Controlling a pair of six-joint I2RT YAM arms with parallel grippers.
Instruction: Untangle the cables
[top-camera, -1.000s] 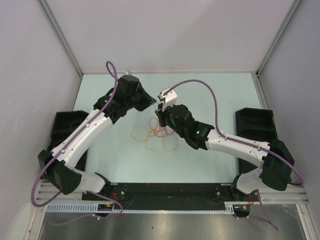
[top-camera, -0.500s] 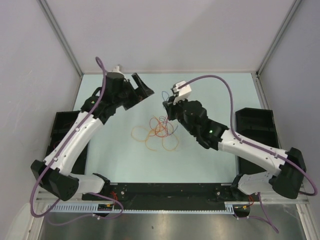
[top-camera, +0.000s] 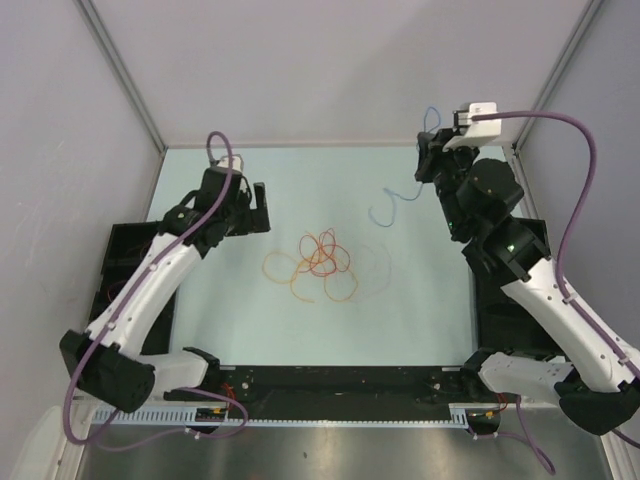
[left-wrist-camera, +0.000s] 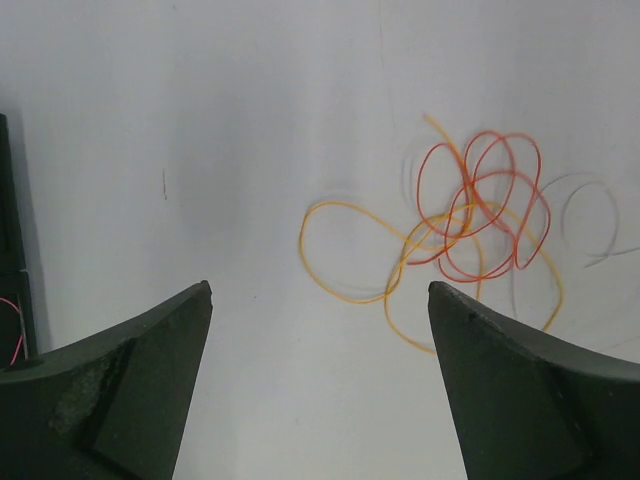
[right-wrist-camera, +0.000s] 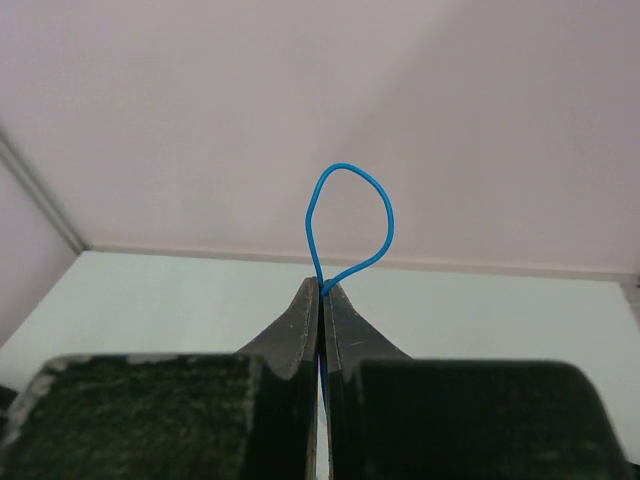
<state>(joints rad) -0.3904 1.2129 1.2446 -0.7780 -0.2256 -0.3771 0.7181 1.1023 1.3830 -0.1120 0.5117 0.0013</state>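
A tangle of orange and red cables (top-camera: 320, 262) lies in the middle of the table, with a faint pale loop at its right side. My left gripper (top-camera: 257, 208) hovers left of it, open and empty. In the left wrist view the tangle (left-wrist-camera: 470, 215) sits ahead and to the right of the gripper (left-wrist-camera: 320, 290), and an orange loop reaches nearly between the fingers. My right gripper (top-camera: 428, 160) is raised at the back right, shut on a blue cable (top-camera: 374, 210) whose tail hangs apart from the tangle. In the right wrist view the blue cable (right-wrist-camera: 385, 215) loops above the right gripper (right-wrist-camera: 322, 290).
A black tray (top-camera: 125, 250) stands off the table's left edge and another black tray (top-camera: 510, 235) off its right edge, under the right arm. Pale walls close the table at the back and on both sides.
My left gripper opened and drew back to the left. My right gripper rose and swung to the back right, pulling the blue cable out of the tangle.
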